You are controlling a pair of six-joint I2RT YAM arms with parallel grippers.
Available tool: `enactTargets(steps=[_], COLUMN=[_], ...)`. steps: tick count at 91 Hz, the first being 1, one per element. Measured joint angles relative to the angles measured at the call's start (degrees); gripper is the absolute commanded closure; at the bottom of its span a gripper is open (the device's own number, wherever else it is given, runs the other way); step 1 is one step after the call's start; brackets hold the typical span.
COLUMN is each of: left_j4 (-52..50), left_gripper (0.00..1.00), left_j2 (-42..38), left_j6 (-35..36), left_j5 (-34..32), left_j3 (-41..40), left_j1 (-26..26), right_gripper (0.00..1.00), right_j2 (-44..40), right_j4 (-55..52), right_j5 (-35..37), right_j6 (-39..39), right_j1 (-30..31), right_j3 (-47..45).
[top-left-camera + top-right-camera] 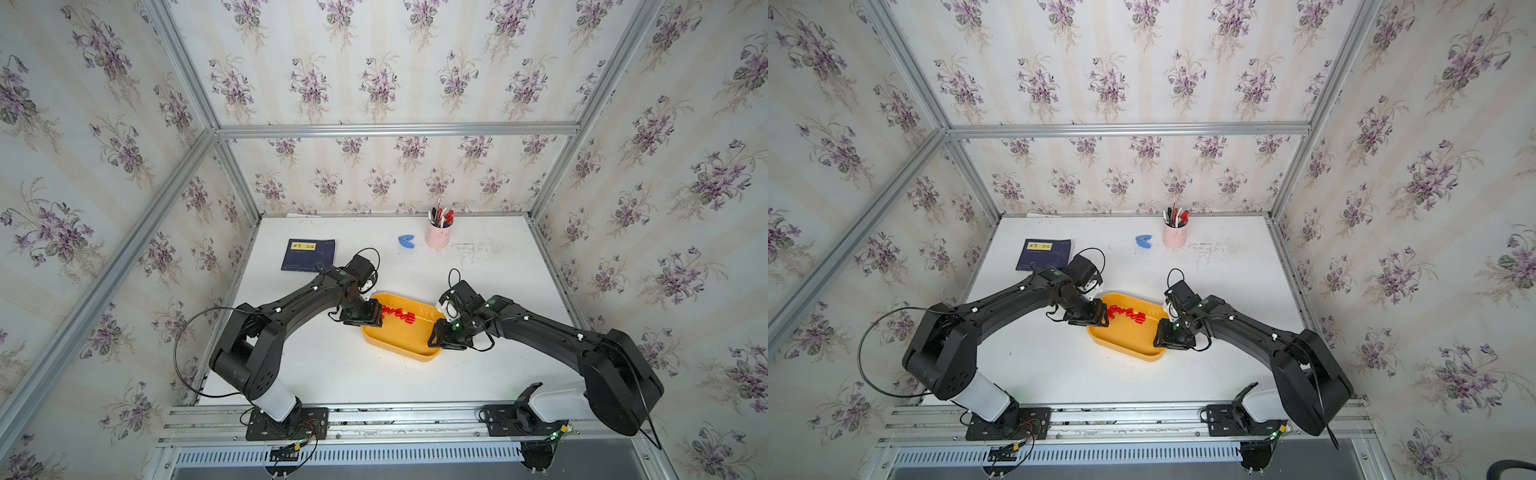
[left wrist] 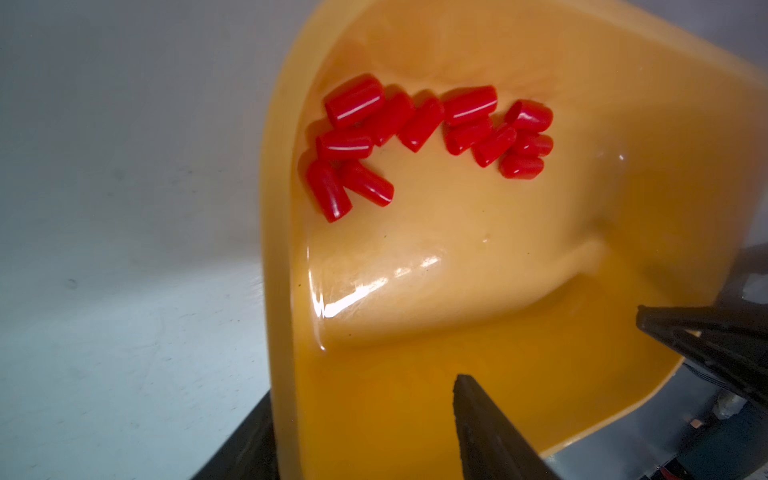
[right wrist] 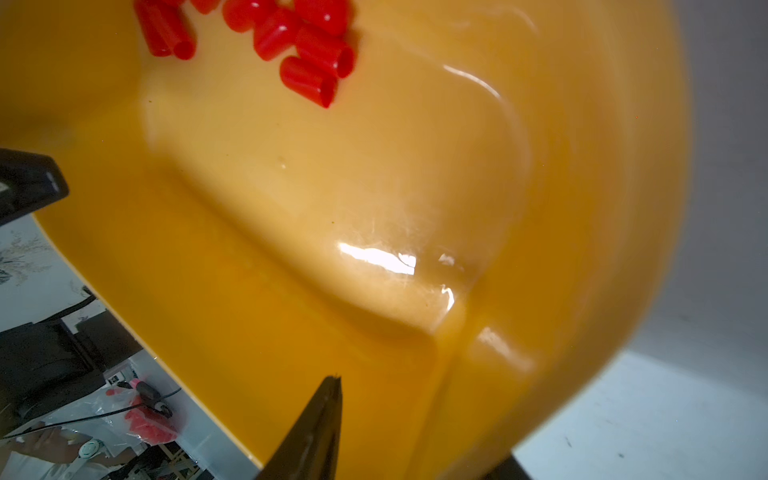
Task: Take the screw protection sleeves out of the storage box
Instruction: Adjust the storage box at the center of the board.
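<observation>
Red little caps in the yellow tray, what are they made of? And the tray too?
The red sleeves look like glossy plastic or maybe rubber: smooth skins with thin white glints and hollow open ends. The yellow-orange tray looks like hard moulded plastic: shiny, with bright reflections and softly rounded corners.

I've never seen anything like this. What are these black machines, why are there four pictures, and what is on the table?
Two black robot arms are mounted at the front of the table, and each ends in a two-fingered gripper. The two wide pictures come from two cameras overhead. The two close-ups come from cameras on the arms' wrists. The left gripper and the right gripper are open at opposite ends of a yellow tray and hold nothing. A bunch of small red caps lies inside the tray. Farther back are a dark blue book, a small blue object and a pink cup of pens.
</observation>
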Motion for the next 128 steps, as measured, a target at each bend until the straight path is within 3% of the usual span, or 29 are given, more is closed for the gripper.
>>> enactTargets(steps=[13,64,89,112,128], left_j4=[0.17,4.35,7.61,8.13,5.77], left_gripper=[0.28,0.28,0.01,0.0,0.0], left_j2=[-1.86,-2.64,-4.52,-7.76,-12.7], left_j6=[0.07,-0.02,-0.68,-2.1,-2.16], left_j5=[-0.35,-0.39,-0.02,-1.22,-4.59], left_j3=[0.42,-2.01,-6.54,-6.93,-4.2], left_j1=[-0.04,-0.04,-0.09,0.15,1.53], right_gripper=[0.41,0.44,0.3,0.27,0.27], right_j2=[-2.08,-1.6,-1.14,-4.68,-9.57], right_j4=[-3.91,-2.36,2.67,1.88,-5.46], right_j5=[0.63,0.9,0.44,1.42,5.9], right_j6=[-2.03,-5.86,-7.54,-9.22,-12.52], right_j1=[-0.02,-0.13,-0.11,-0.13,-0.79], right_j3=[3.85,1.6,-0.94,-0.83,6.45])
